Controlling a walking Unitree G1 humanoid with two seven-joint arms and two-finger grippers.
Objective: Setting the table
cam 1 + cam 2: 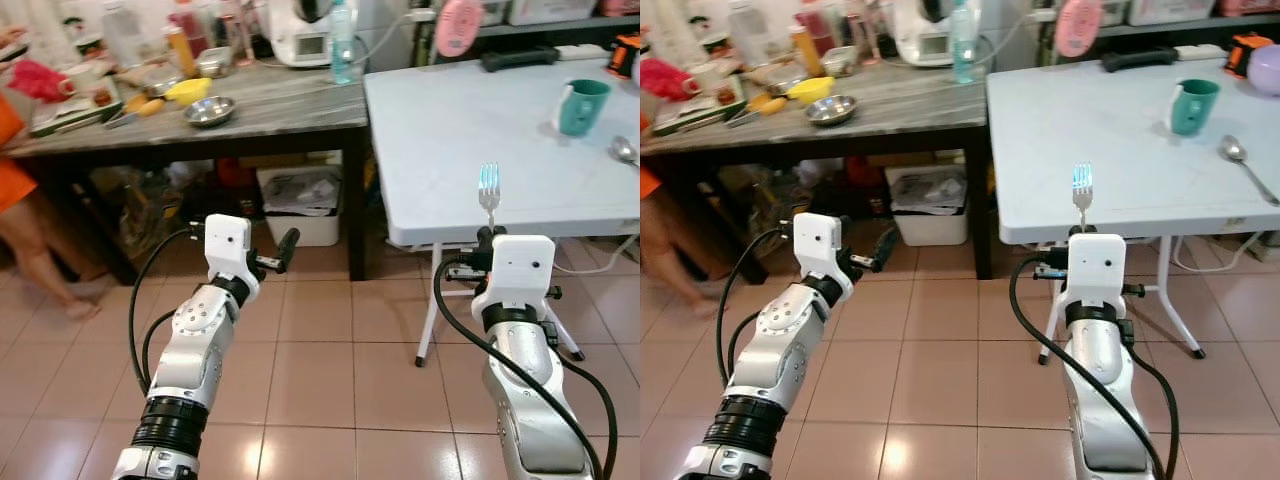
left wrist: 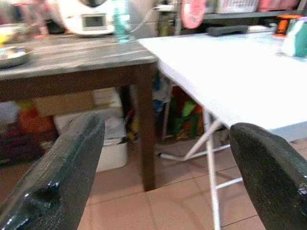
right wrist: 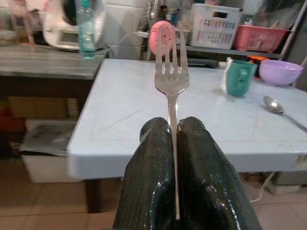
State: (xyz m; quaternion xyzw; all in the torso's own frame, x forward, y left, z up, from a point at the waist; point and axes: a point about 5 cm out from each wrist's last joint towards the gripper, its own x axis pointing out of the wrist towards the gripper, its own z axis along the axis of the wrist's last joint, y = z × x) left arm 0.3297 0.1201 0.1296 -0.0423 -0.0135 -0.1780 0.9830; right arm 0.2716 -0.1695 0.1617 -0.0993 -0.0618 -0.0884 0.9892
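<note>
**Holding fork level, short of the white surface**

Gripping: right end effector is clamped on a metal fork, glossy black ribbed fingers pressed flat against the thin handle from both sides. Fork lies about level, four tines forward, shiny steel, tip slightly blurred in the head views. It sits in the air just in front of the near edge of the white surface, over the tiled floor, not touching anything but the fingers.

Left end effector is wide open and empty: the two fingers stand far apart in the wrist view, with the dark surface's leg between them. Arm is raised, pointing toward the space under the dark surface.

White surface: smooth matte plastic top, rectangular, folding metal legs. On it, a teal mug toward the far right, glazed, cylindrical; a steel spoon lies flat near the right edge, well apart from the fork. A lilac bowl sits behind the mug, with a pink round object beyond the far edge.

Dark surface: grey wood-grain top on dark legs, cluttered. Round steel bowl, yellow bowl, clear bottle, white appliance. White bin underneath.

Person's bare leg and orange clothing at far left.

Floor: square terracotta tiles, semi-gloss.
</note>
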